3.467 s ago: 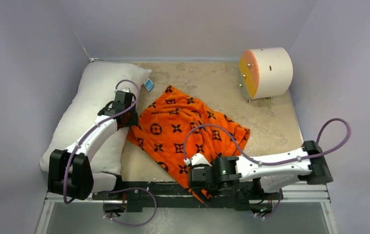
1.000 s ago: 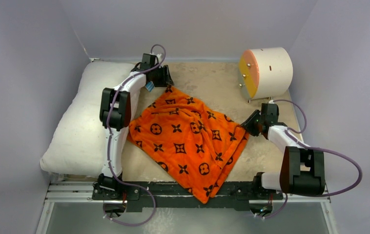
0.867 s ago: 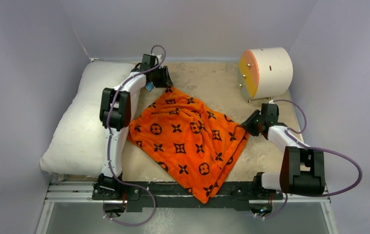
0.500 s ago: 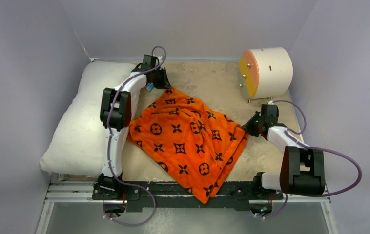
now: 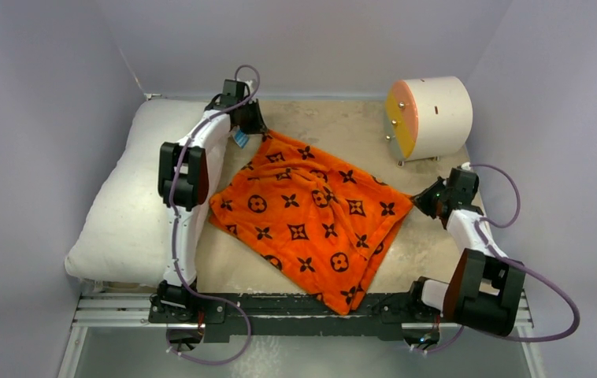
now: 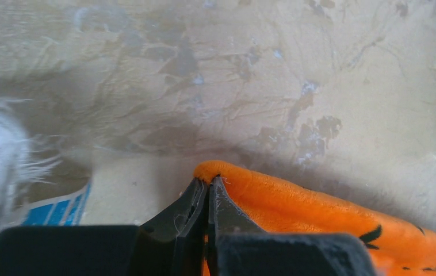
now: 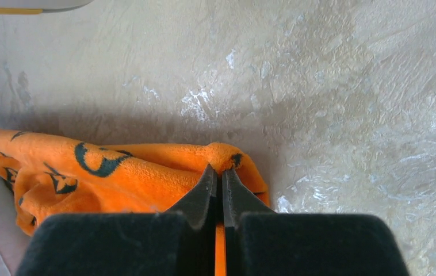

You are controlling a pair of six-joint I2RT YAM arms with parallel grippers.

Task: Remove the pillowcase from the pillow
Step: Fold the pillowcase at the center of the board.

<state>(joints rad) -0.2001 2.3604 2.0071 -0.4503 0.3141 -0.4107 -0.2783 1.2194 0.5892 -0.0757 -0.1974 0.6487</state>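
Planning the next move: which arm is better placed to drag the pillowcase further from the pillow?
Right, probably. The right gripper is shut on the pillowcase corner farthest from the pillow, with bare table beyond. The left gripper pinches the corner beside the pillow's blue tag.

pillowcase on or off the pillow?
Off. The pillowcase lies spread on the table beside the bare white pillow; left gripper and right gripper each pinch a corner.

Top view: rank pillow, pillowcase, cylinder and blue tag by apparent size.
1-2. The pillow and pillowcase look about alike; the left arm hides part of the pillow, so I won't rank them.
3. The cylinder.
4. The blue tag, by far the smallest.
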